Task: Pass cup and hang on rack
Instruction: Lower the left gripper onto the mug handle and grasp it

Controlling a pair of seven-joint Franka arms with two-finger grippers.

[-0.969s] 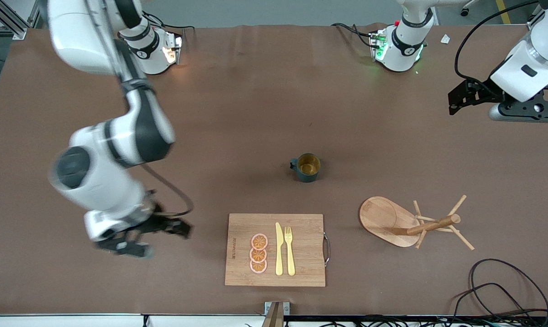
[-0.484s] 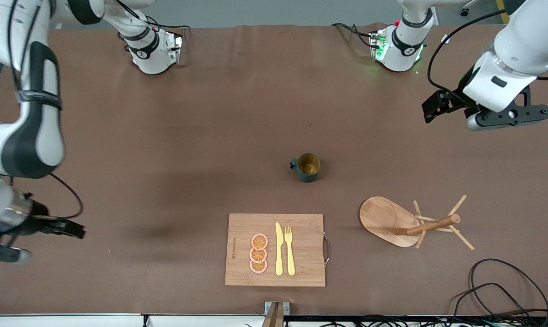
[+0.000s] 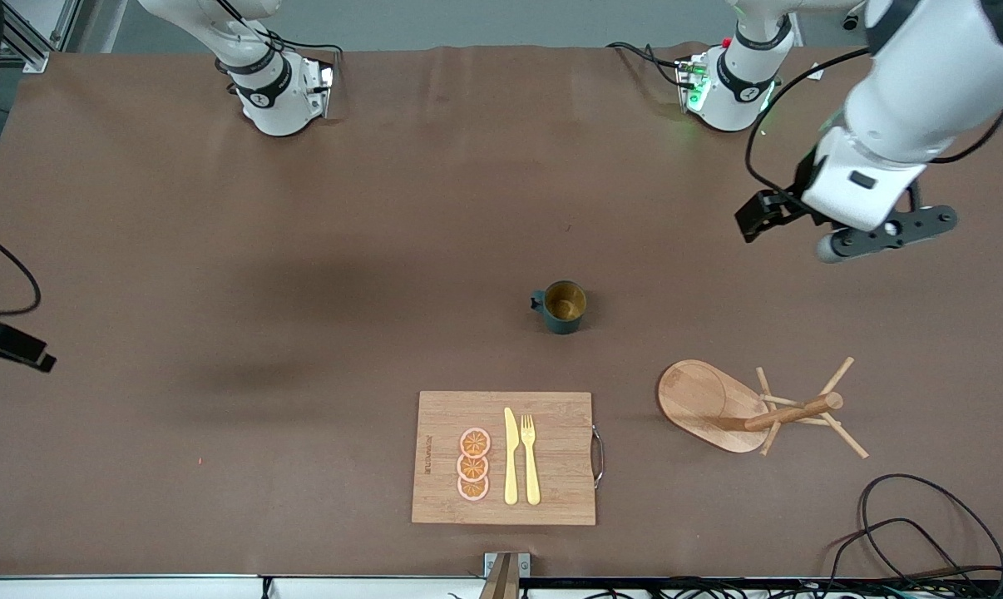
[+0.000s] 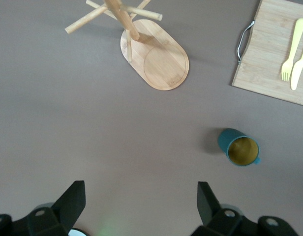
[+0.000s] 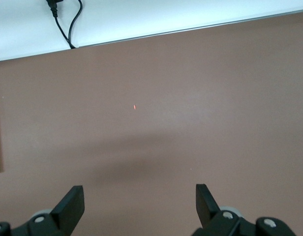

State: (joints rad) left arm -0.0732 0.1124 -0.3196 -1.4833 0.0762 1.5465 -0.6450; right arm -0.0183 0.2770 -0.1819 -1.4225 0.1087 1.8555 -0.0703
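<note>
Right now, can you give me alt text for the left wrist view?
The open left gripper hangs over bare brown table, holding nothing. On the table stand a teal cup with yellow inside, a wooden mug rack, and a bamboo cutting board with fork.

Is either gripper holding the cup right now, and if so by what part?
No. Both the left gripper and right gripper are open and empty; the cup stands alone on the table.
</note>
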